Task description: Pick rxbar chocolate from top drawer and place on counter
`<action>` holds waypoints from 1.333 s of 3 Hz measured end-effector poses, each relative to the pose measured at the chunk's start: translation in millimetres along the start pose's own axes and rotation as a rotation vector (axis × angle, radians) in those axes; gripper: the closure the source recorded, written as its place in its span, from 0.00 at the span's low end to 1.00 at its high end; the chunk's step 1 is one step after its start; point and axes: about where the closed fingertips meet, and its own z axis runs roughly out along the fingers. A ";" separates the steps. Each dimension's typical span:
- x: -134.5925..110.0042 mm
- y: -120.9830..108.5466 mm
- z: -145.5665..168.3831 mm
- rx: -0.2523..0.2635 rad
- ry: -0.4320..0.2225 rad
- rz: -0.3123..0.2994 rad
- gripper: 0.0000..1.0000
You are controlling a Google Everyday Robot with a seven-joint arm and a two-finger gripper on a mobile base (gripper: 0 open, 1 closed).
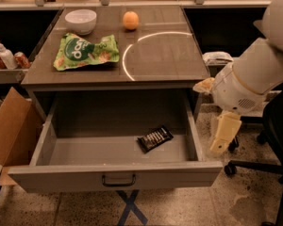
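Observation:
The rxbar chocolate (154,139), a small black wrapper with white lettering, lies flat on the floor of the open top drawer (115,174), right of middle and toward the back. The drawer is pulled fully out, its dark pull handle facing me. The counter (170,60) with its thin white arc is directly above. My gripper (222,138) hangs pointing down at the end of the white arm, outside the drawer's right wall, to the right of the bar and apart from it. It holds nothing that I can see.
On the counter lie a green snack bag (85,51), a white bowl (80,20) and an orange (130,20). A cardboard box (9,126) stands left of the drawer. A black office chair (276,140) stands at the right, behind the arm.

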 end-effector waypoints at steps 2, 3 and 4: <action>3.2 -2.1 51.1 -0.036 -0.041 -0.028 0.00; 3.7 -10.4 62.1 -0.037 -0.052 -0.060 0.00; 6.4 -27.7 80.7 -0.010 -0.053 -0.093 0.00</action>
